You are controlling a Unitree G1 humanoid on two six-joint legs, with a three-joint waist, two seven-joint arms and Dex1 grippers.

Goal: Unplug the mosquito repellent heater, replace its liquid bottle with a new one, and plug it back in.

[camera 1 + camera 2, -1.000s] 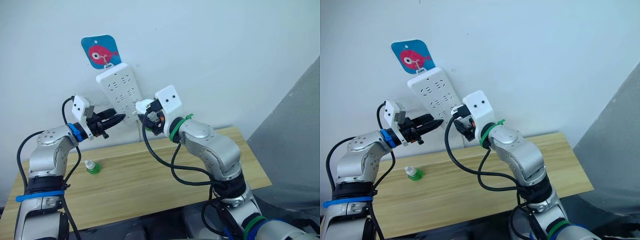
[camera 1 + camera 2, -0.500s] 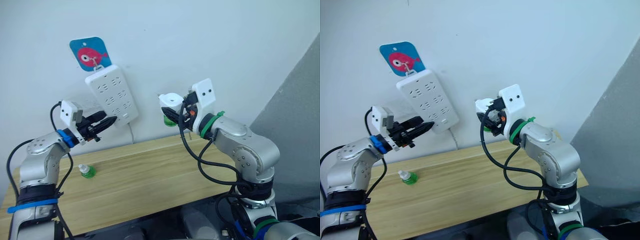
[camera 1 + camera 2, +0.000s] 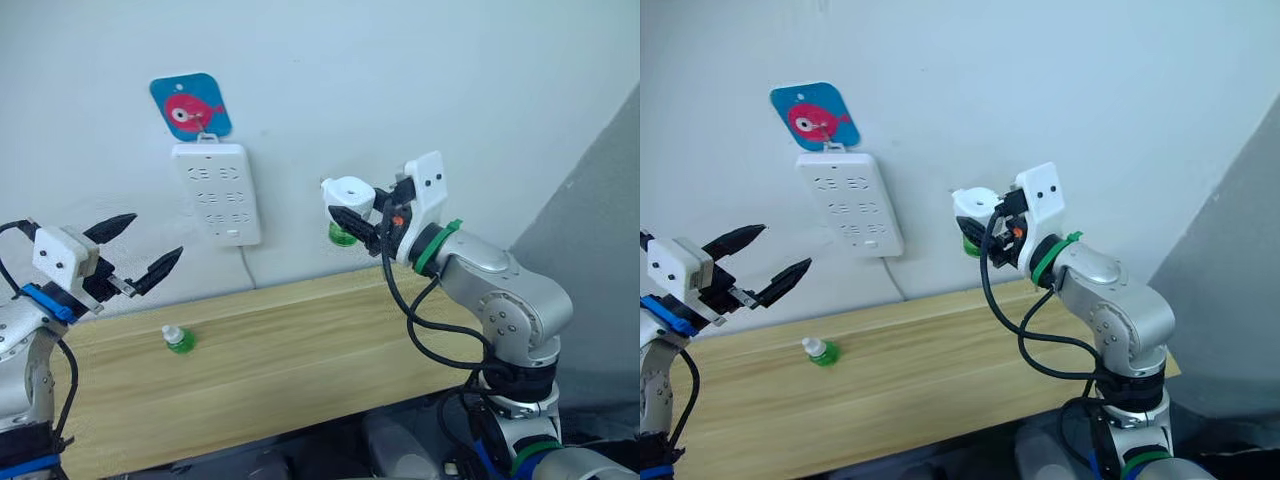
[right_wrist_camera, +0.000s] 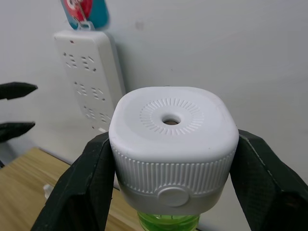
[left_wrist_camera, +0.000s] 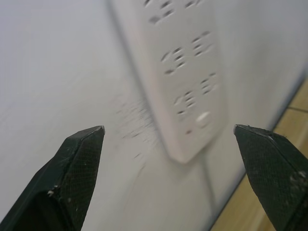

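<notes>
- You are facing a pale wall [image 3: 450, 80] with a long wooden table [image 3: 300, 350] running along its foot.
- On that wall you have a white power strip [image 3: 216, 193] hanging upright from a hook, just under a blue tag with a pink fish [image 3: 190, 104]. Its cord [image 3: 244, 266] drops from the lower end toward the table. In the left wrist view you can see its rows of sockets, all bare.
- Your right gripper [image 3: 352, 219] is raised in front of the wall, to the right of the power strip and well apart from it. Its two black fingers [image 4: 82, 187] are clamped on either side of the mosquito repellent heater [image 3: 348, 197], so the heater is up in the air, above the far edge of the table and clear of any socket.
- In the right wrist view you see the heater's ribbed white body with a small hole at the centre of its face, and a green liquid bottle [image 4: 168, 221] fitted at its underside. The head views show the same green bottle below the white unit.
- Your left gripper [image 3: 140, 250] hovers out at the left, above the left end of the table and well away from the power strip. Its fingers are spread wide with nothing between them.
- A second small green bottle with a white cap [image 3: 178, 339] stands on the table near its left end, below and a little right of the left gripper, untouched by either gripper.
</notes>
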